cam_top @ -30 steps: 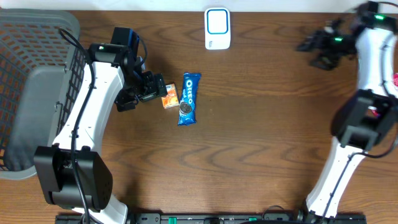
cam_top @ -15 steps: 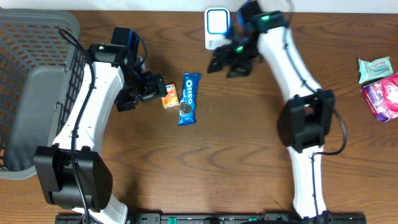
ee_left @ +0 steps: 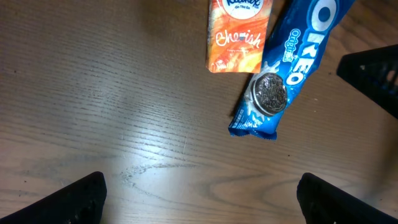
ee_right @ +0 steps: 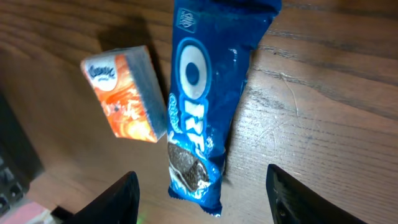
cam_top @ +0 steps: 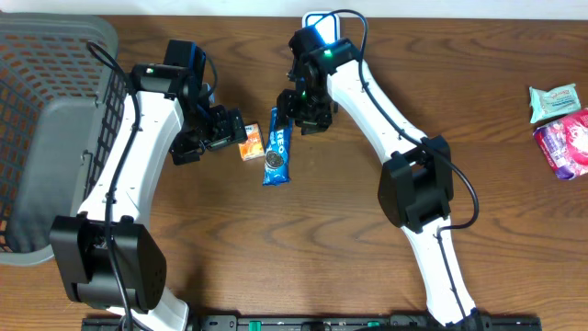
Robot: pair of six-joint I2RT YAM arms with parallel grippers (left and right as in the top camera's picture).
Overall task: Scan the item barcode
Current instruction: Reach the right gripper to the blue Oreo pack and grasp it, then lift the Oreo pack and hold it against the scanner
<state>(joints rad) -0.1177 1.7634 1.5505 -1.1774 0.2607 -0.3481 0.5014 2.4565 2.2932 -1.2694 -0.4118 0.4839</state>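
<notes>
Swinging in from the far right corner of the table, the right gripper (cam_top: 294, 107) now hangs over the far end of the Oreo pack (cam_top: 278, 145); the left arm and both small packets lie as they did. In the right wrist view its fingers (ee_right: 121, 196) stand spread, one to each side of the pack (ee_right: 205, 112), clear of it and pinching nothing. The left gripper (cam_top: 219, 130) is spread wide as well and empty, just left of the orange tissue pack (cam_top: 251, 142), which lies close against the Oreo pack's left edge.

As I judge it, the task has barely begun. The pack lies flat on the table (cam_top: 367, 230), printed face up, with no barcode showing. It has yet to be gripped, lifted, turned and brought to the white scanner (cam_top: 317, 16), which sits at the far edge, mostly hidden behind the right arm.

The Oreo pack is a long, flat sleeve of glossy blue film with crimped ends, likely slippery. The tissue pack is a small, soft block. The table is smooth, dark-grained wood.
</notes>
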